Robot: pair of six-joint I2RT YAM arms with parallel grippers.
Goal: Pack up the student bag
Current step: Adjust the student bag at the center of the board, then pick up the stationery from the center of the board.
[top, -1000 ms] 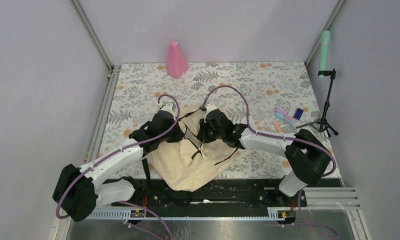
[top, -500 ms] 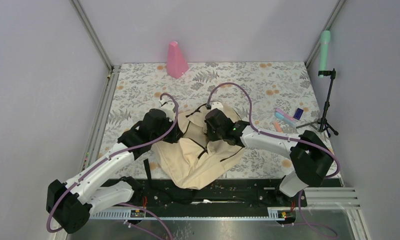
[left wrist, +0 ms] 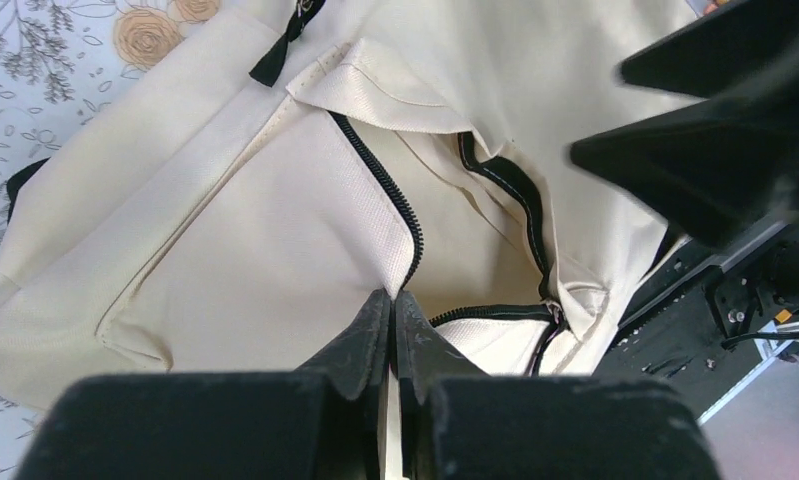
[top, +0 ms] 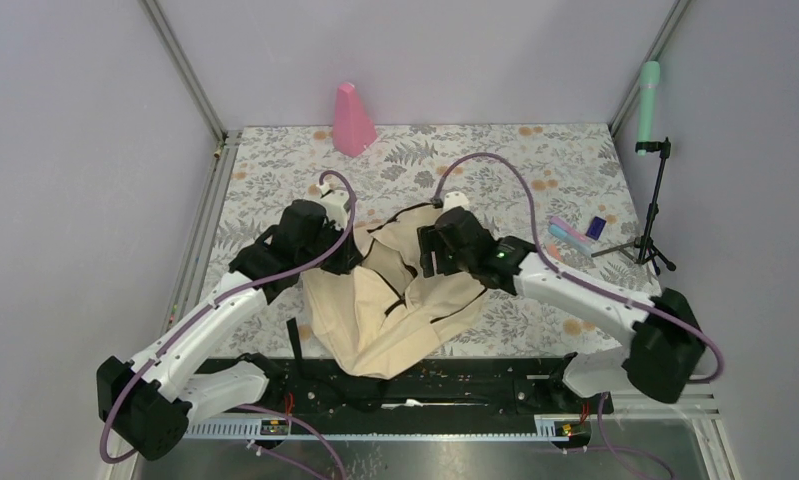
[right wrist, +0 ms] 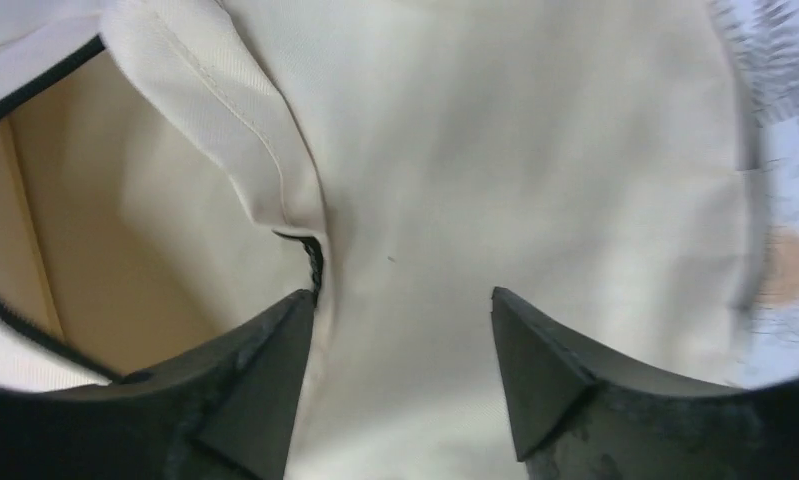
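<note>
The student bag [top: 395, 310] is a large cream fabric backpack lying on the floral table between my two arms, its dark zipper undone and the mouth gaping. My left gripper [left wrist: 393, 296] is shut on a fold of the bag's fabric [left wrist: 235, 230] right beside the zipper line, at the left side of the opening [top: 350, 258]. My right gripper [right wrist: 403, 297] stands open over the bag's right flap [right wrist: 535, 170], its fingers spread apart with nothing pinched between them. In the top view it sits at the opening's right side [top: 427, 262].
A pink cone-shaped object [top: 353, 120] stands at the back of the table. Small pink, blue and orange items [top: 573, 235] lie at the right, near a black tripod [top: 655, 215] carrying a green handle [top: 650, 95]. Metal frame posts border the table.
My right gripper has opened, let go of the bag's fabric and shifted right. My left gripper, still shut on the bag, has moved up, spreading the opening.
</note>
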